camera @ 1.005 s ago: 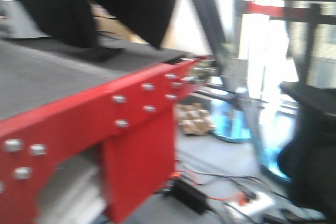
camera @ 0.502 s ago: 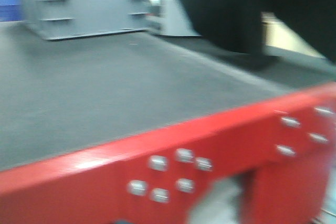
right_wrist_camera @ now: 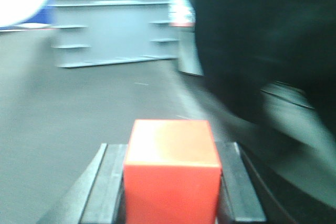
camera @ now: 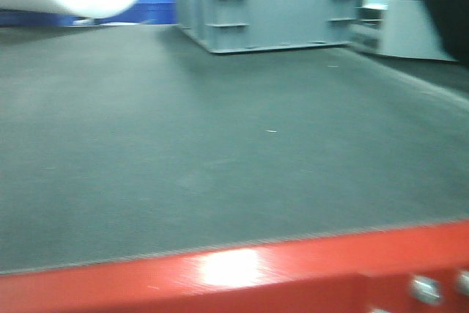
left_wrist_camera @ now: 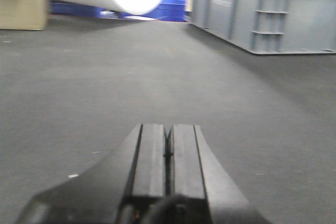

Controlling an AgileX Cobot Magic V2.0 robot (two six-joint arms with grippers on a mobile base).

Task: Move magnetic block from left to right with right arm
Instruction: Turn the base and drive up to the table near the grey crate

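The front view has swung onto the grey crate [camera: 267, 5]. The right gripper [right_wrist_camera: 172, 184] clamps the magnetic block [right_wrist_camera: 172, 171], so the carry seems under way. The left gripper [left_wrist_camera: 168, 137] is pressed together, empty.

No writing, label, brand or number can be read in any view.

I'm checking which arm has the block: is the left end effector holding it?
No, the left end effector is shut with nothing in it; the block sits in the right end effector.
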